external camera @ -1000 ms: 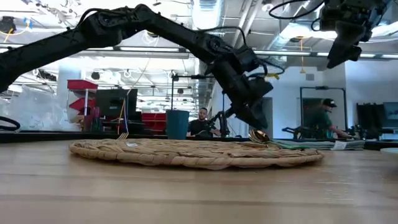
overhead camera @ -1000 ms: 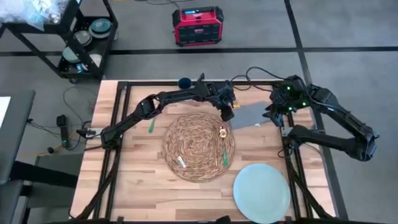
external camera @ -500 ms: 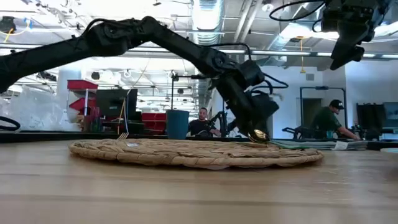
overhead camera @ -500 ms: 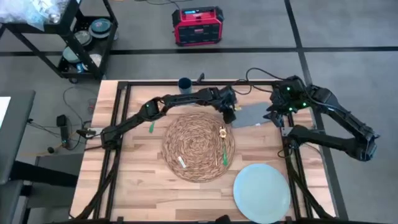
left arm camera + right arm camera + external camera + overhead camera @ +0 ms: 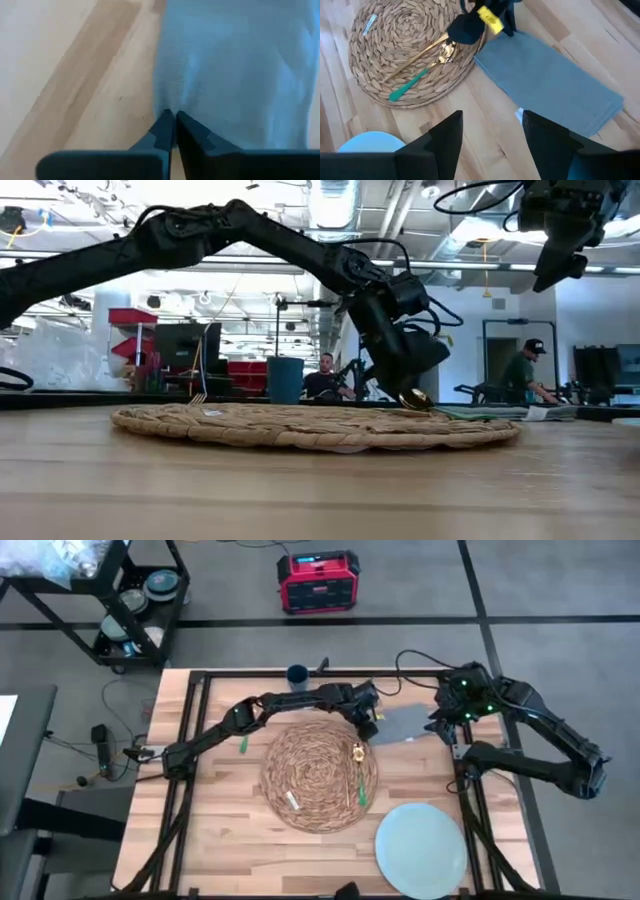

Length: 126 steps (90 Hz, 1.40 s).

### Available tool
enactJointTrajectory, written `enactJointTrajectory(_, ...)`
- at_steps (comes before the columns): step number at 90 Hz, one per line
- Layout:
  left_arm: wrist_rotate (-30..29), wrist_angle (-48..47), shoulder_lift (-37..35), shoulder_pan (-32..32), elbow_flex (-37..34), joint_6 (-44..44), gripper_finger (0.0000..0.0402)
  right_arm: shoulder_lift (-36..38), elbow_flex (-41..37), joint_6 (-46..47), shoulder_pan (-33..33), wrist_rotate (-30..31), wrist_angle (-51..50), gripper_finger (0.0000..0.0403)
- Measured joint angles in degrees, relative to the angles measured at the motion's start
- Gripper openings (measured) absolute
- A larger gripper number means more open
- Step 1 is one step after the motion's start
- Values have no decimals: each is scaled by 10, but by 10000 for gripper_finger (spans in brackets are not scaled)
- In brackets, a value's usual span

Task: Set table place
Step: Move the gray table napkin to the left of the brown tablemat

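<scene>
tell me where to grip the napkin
Pinch an edge from above: the napkin lies flat on the table, so only its thin border gives purchase. The left gripper is shut on the edge nearest the placemat.

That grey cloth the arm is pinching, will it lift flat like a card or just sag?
Probably sag. The grey napkin looks like thin folded fabric, and it puckers where the left end effector is shut on its edge. It likely weighs little, so one corner hold should carry it, with the free end drooping. Dragged across the table, it may bunch.
</scene>
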State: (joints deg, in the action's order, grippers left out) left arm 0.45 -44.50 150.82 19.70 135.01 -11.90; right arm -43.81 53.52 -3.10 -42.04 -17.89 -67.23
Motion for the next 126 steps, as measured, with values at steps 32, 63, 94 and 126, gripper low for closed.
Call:
enactJointTrajectory(32, -24, -47, -63, 27, -3, -20, 0, 0, 0, 1, 0, 0, 3, 78)
enactJointTrajectory(63, -42, -188, -100, 20, -2, -10, 0, 0, 0, 1, 0, 0, 3, 67)
enactJointTrajectory(94, -68, -360, -120, 7, -3, -15, 0, 0, 0, -2, 0, 0, 4, 67)
enactJointTrajectory(126, -64, -455, -212, -14, -46, -72, 0, 6, 0, -4, 0, 0, 3, 67)
